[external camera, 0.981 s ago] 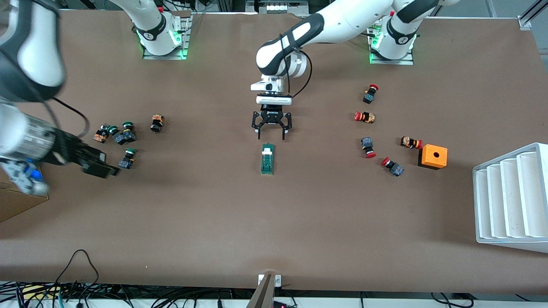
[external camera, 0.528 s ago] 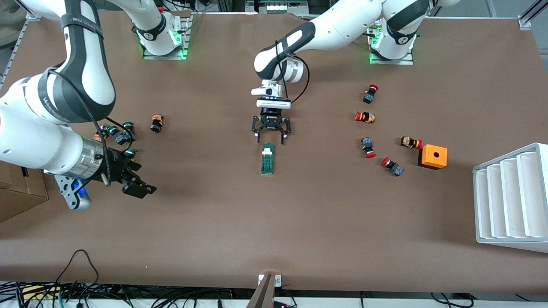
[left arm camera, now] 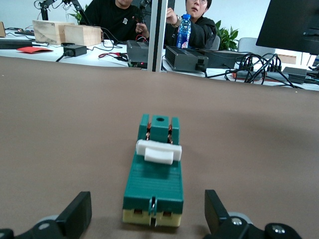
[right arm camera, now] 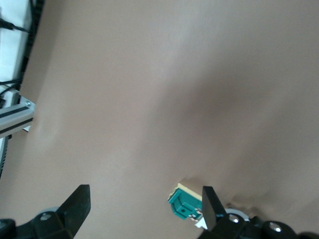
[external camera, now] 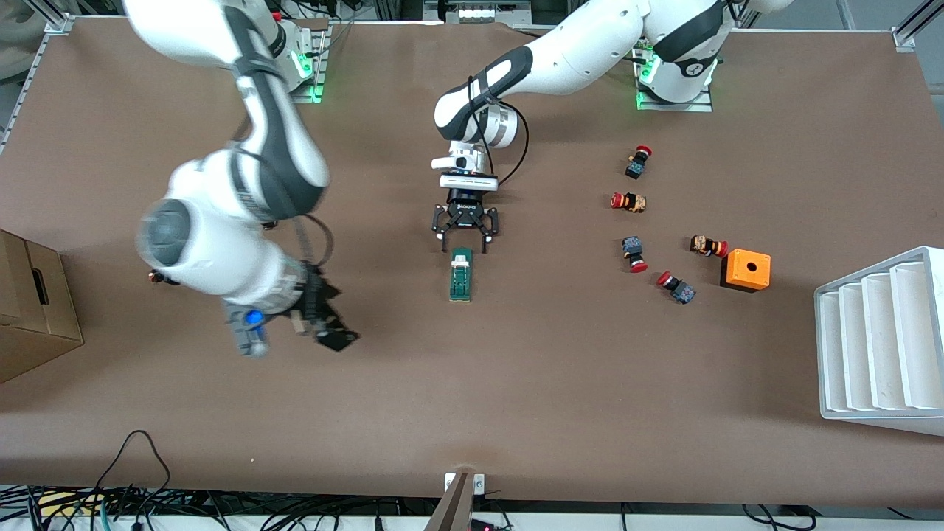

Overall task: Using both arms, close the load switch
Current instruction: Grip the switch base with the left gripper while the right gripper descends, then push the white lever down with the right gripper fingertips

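The load switch [external camera: 461, 274], a narrow dark-green block with a white handle [external camera: 461, 259], lies on the brown table at its middle. My left gripper [external camera: 464, 243] is open and low at the switch's handle end, with its fingers wider than the block and not touching it. In the left wrist view the switch [left arm camera: 154, 174] lies just ahead of the open left gripper [left arm camera: 146, 215]. My right gripper [external camera: 335, 333] is open over bare table, toward the right arm's end from the switch. In the right wrist view one end of the switch [right arm camera: 185, 204] shows beside a finger of the right gripper [right arm camera: 144, 204].
Several red-capped push buttons [external camera: 639, 161] and an orange box with a hole [external camera: 745, 270] lie toward the left arm's end. A white ribbed rack [external camera: 881, 339] stands at that table edge. A cardboard box [external camera: 33, 302] sits at the right arm's end.
The right arm has swung from its end of the table toward the middle, bringing its gripper closer to the switch. The left gripper has moved a little closer to the switch's handle end.
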`<action>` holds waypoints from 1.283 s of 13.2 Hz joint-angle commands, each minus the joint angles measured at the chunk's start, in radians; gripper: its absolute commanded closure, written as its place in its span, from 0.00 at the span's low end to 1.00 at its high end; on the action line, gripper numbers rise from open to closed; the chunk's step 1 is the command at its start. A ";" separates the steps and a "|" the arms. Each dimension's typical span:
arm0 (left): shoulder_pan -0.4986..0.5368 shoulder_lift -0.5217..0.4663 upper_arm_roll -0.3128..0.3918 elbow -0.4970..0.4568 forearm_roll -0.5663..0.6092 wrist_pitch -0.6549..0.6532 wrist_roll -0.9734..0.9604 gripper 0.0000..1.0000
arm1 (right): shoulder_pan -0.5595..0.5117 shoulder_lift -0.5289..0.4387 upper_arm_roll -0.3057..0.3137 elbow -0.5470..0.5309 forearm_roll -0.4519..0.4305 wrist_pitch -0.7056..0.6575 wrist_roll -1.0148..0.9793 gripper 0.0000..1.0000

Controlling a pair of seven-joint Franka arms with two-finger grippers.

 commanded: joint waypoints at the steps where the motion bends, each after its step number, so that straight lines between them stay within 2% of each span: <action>1: -0.016 0.019 0.013 0.029 0.026 -0.016 -0.023 0.09 | 0.062 -0.006 -0.016 -0.065 0.003 0.082 0.087 0.02; 4: -0.016 0.025 0.013 0.041 0.026 -0.015 -0.040 0.49 | 0.142 -0.009 -0.016 -0.132 0.001 0.163 0.177 0.02; 5: -0.016 0.026 0.013 0.041 0.026 -0.015 -0.045 0.56 | 0.163 -0.012 -0.016 -0.152 0.001 0.176 0.187 0.02; 7: -0.018 0.031 0.013 0.041 0.026 -0.015 -0.046 0.78 | 0.205 -0.012 -0.016 -0.198 0.001 0.219 0.242 0.03; 8: -0.018 0.031 0.013 0.043 0.026 -0.015 -0.046 0.83 | 0.226 -0.012 -0.016 -0.221 0.001 0.248 0.261 0.09; 10: -0.018 0.031 0.013 0.041 0.026 -0.015 -0.048 0.83 | 0.257 -0.012 -0.014 -0.237 -0.001 0.256 0.293 0.26; 12: -0.018 0.031 0.013 0.043 0.026 -0.015 -0.053 0.83 | 0.288 -0.012 -0.014 -0.260 -0.001 0.256 0.321 0.36; 14: -0.018 0.033 0.013 0.041 0.026 -0.016 -0.053 0.83 | 0.314 -0.014 -0.014 -0.287 -0.001 0.265 0.350 0.43; 17: -0.019 0.034 0.013 0.043 0.026 -0.016 -0.053 0.83 | 0.352 -0.015 -0.014 -0.358 -0.001 0.315 0.379 0.44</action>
